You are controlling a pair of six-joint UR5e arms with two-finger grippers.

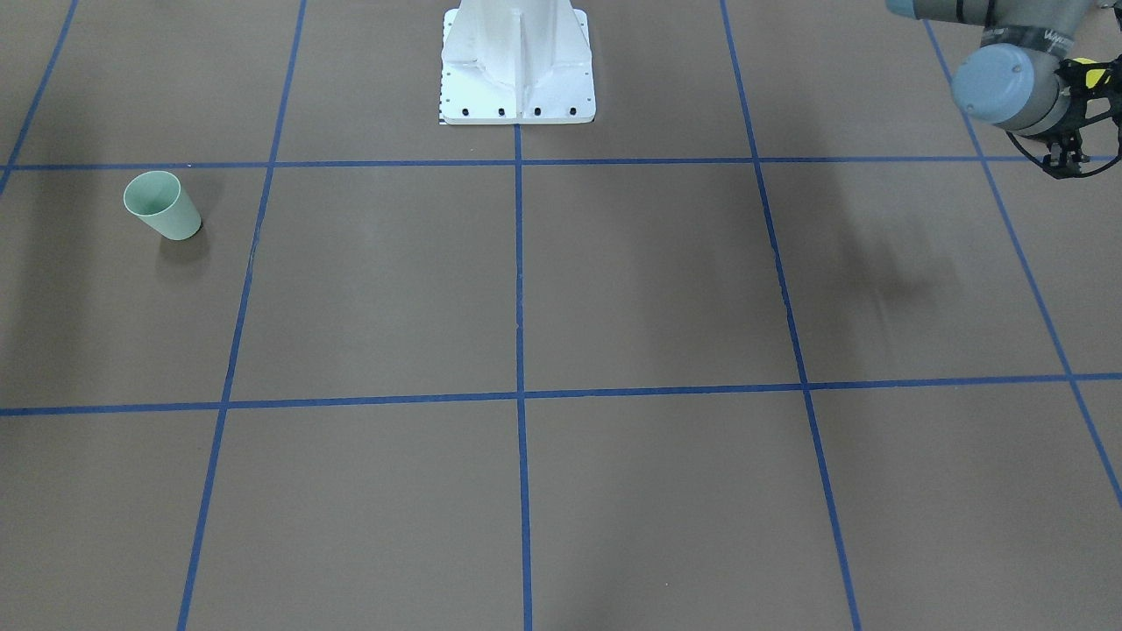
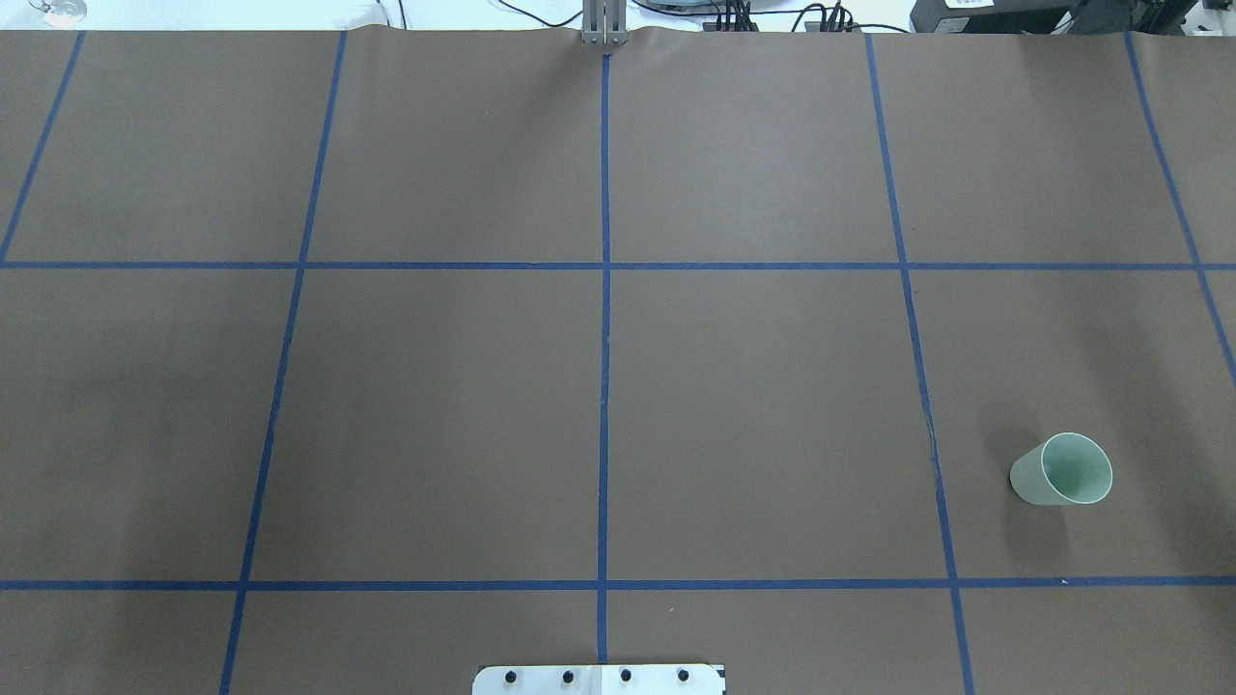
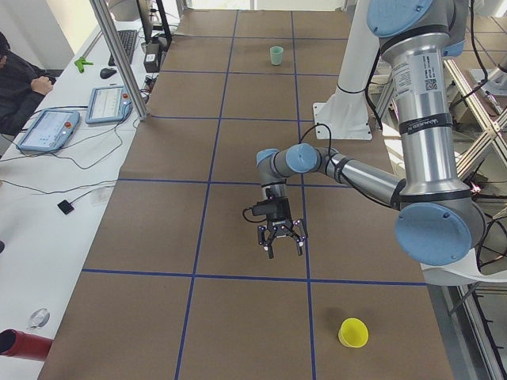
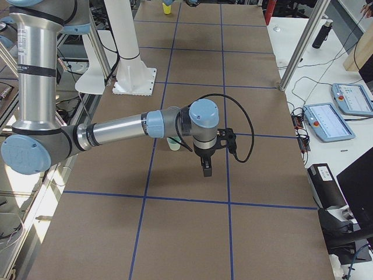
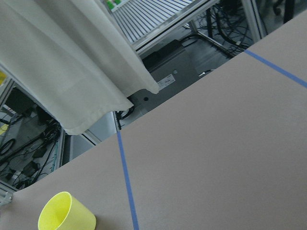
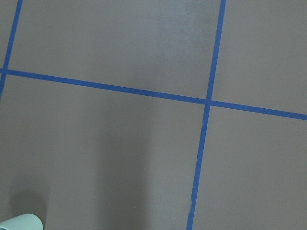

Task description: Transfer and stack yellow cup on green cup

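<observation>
The yellow cup (image 3: 353, 332) stands upright near the table's left end; it also shows in the left wrist view (image 5: 64, 213) and far off in the exterior right view (image 4: 167, 8). My left gripper (image 3: 281, 241) hangs open and empty above the table, well apart from that cup; it also shows in the front view (image 1: 1065, 165). The green cup (image 2: 1062, 470) stands upright towards the right end, also in the front view (image 1: 162, 206) and as a rim in the right wrist view (image 6: 21, 221). My right gripper (image 4: 206, 169) hangs beside the green cup (image 4: 173, 143); I cannot tell whether it is open or shut.
The white robot base (image 1: 517, 70) stands at the middle of the table's robot side. A side bench with tablets (image 3: 47, 127) and aluminium posts (image 3: 119, 55) runs along the far side. Blue tape lines (image 2: 603, 338) grid the brown table.
</observation>
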